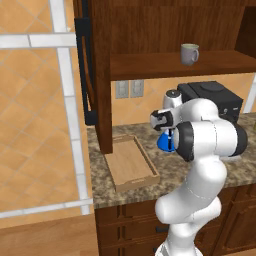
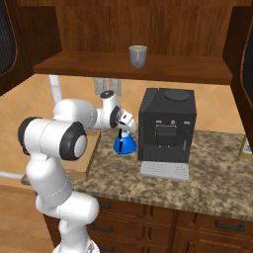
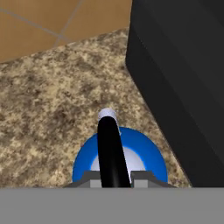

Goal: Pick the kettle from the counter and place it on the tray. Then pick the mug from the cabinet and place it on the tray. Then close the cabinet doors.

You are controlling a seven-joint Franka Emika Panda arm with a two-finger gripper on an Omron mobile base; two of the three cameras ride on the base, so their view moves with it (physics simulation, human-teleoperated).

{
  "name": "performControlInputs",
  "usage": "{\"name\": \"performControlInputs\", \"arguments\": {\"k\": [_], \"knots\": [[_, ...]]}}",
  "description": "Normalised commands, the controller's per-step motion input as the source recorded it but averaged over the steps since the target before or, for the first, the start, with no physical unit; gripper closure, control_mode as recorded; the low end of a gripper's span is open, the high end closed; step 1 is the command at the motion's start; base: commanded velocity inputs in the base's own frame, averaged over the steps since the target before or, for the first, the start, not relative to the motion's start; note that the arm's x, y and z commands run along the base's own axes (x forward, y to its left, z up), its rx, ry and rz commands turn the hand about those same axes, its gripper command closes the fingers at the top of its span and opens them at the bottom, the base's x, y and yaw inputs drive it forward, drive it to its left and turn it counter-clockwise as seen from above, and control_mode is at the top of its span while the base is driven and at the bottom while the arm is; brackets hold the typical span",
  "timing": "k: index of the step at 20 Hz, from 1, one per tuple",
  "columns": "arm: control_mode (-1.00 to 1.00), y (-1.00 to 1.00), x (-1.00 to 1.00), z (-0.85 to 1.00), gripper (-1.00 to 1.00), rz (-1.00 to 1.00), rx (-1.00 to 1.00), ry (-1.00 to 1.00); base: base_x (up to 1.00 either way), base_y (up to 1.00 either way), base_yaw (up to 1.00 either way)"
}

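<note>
The blue kettle (image 2: pixel 124 144) stands on the granite counter (image 2: pixel 217 183), close to the left of the coffee machine. My gripper (image 3: pixel 114 178) comes down from above and its two fingertips press against either side of the kettle's thin black handle (image 3: pixel 109 148). In the left base view my arm covers the top and right edge of the kettle (image 1: pixel 162 142). The light-wood tray (image 1: pixel 127 162) lies to the left on the counter (image 1: pixel 240 172). The pale mug (image 1: pixel 189 53) sits on the shelf of the open cabinet (image 1: pixel 150 67), and its left door (image 1: pixel 85 65) stands swung out.
A large black coffee machine (image 2: pixel 165 123) stands right beside the kettle, its side close to my hand (image 3: pixel 183 87). Wall outlets (image 1: pixel 129 89) sit behind the counter. The cabinet's open left door hangs in front of the tray's back left corner. A yellowish bottle (image 2: pixel 246 146) stands at the far right.
</note>
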Motion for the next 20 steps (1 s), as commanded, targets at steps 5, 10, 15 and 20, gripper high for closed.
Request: {"name": "performControlInputs", "arguments": {"k": [5,10,15,20], "knots": [[-1.00,0.00,-0.24,0.00,1.00,0.09,0.02,-0.21,0.00,0.00,0.00],[-1.00,0.00,-0.33,0.18,1.00,0.07,0.00,-0.21,0.00,0.00,0.00],[-1.00,0.01,-0.38,0.65,1.00,0.06,-0.07,-0.04,0.00,0.00,0.00],[-1.00,0.29,-0.21,0.51,1.00,0.08,-0.06,0.00,0.00,0.00,0.00]]}}
